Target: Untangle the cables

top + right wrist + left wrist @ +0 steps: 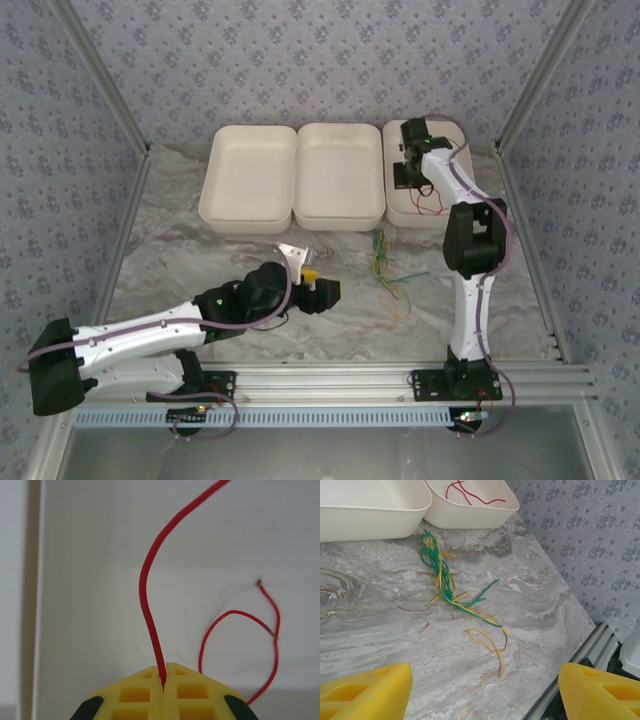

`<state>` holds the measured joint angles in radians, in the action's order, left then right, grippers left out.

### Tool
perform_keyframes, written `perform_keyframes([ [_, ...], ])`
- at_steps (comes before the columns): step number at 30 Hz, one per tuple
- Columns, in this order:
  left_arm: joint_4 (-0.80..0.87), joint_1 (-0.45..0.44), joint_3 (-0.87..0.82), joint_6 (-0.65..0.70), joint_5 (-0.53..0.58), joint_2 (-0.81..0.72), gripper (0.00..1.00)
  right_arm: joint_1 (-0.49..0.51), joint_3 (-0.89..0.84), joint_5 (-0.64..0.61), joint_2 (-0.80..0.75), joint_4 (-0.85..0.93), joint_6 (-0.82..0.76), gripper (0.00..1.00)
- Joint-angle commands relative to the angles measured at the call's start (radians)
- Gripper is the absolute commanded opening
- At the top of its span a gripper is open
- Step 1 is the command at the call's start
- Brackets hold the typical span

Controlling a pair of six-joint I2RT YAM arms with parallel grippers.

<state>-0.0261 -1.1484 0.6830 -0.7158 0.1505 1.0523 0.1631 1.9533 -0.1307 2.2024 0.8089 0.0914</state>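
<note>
- red cable (146, 590) is pinched by closed right gripper (163, 674) over white tray (400, 214), table (180, 270) far right corner
- left gripper (482, 692) is held wide open, empty
- green and yellow cables (442, 582) are tangled near that tray

A grey-veined marble worktop (170, 250) filled the middle of the frame. Blue-grey floral walls (330, 60) enclosed it, with aluminium rails (330, 378) along the bottom.

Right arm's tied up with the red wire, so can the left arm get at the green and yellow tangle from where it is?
Probably yes. The left hand stands open, facing the green and yellow tangle, with only bare table between them and nothing lying across the way.
</note>
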Motion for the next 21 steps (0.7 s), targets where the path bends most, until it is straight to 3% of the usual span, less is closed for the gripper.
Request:
perform_keyframes([
  [1, -0.018, -0.011, 0.009, 0.014, 0.012, 0.016, 0.76, -0.01, 0.036, 0.01, 0.005, 0.03, 0.012, 0.19],
  [4, -0.023, -0.017, 0.013, 0.006, 0.01, 0.038, 0.76, -0.002, -0.014, 0.001, -0.051, 0.005, 0.019, 0.39],
  [6, -0.023, -0.016, 0.018, -0.004, 0.004, 0.061, 0.75, 0.006, -0.06, -0.013, -0.122, -0.018, 0.029, 0.44],
  [12, -0.04, -0.016, 0.061, -0.031, -0.012, 0.183, 0.69, 0.017, -0.288, -0.001, -0.434, -0.091, 0.149, 0.47],
  [16, -0.056, -0.011, 0.145, -0.03, -0.011, 0.335, 0.67, 0.019, -0.622, 0.058, -0.745, -0.227, 0.315, 0.47],
  [21, 0.046, 0.02, 0.359, 0.006, -0.009, 0.591, 0.7, 0.029, -1.02, 0.099, -1.101, -0.297, 0.528, 0.47],
])
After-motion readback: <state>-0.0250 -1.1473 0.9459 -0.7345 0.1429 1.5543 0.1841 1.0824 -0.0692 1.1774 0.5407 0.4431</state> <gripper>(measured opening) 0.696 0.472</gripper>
